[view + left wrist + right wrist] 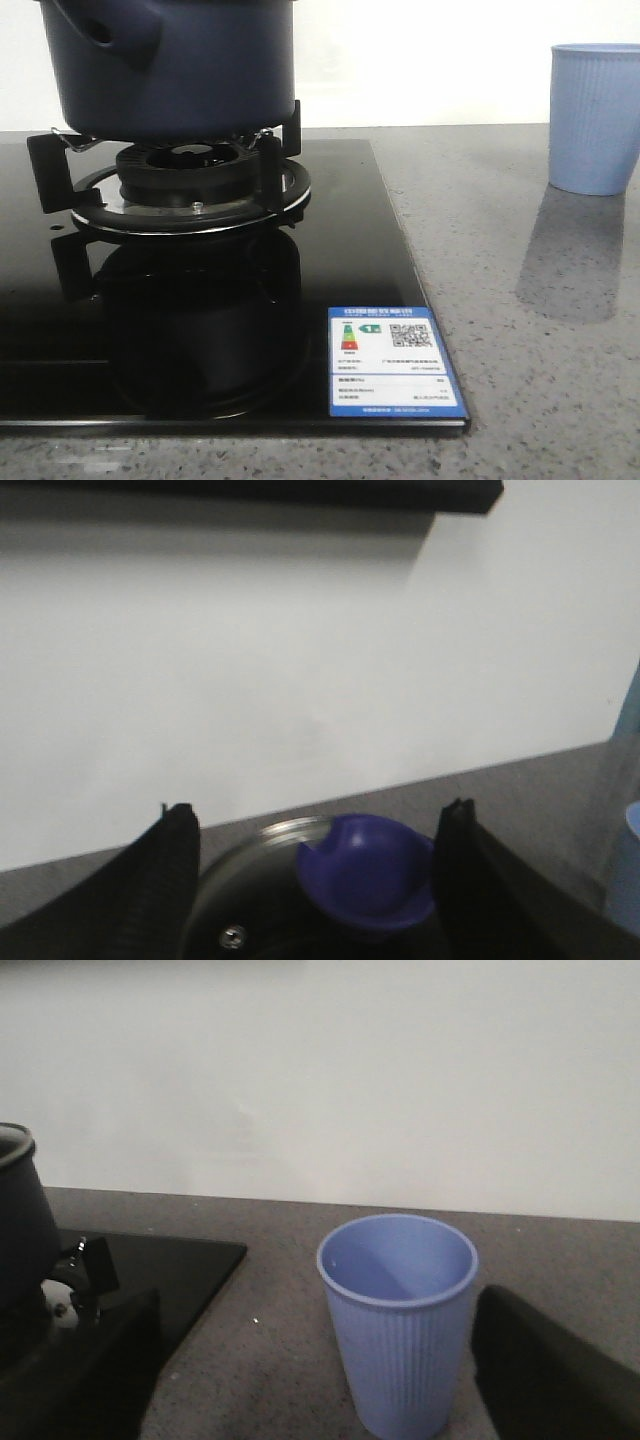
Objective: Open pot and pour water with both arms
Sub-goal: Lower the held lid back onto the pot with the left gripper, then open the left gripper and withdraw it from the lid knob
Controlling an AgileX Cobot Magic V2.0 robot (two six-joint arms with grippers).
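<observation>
The dark navy pot (175, 65) sits on the gas burner (190, 185) at the back left, its stub handle (110, 30) with a hole facing front-left. In the left wrist view my left gripper (320, 825) is open above the glass lid (250, 880). The lid's blue knob (365, 875) lies between the fingers, close against one finger (460, 870) and well apart from the other. My right gripper (320, 1305) is open, with the pale blue ribbed cup (398, 1325) standing between its fingers, untouched. The pot's edge shows in the right wrist view (20, 1220). Neither gripper shows in the front view.
The black glass hob (340, 250) carries a blue-and-white label (392, 362) near its front right corner. The cup (595, 115) stands on the grey speckled counter (530, 330) at the back right. A white wall lies behind.
</observation>
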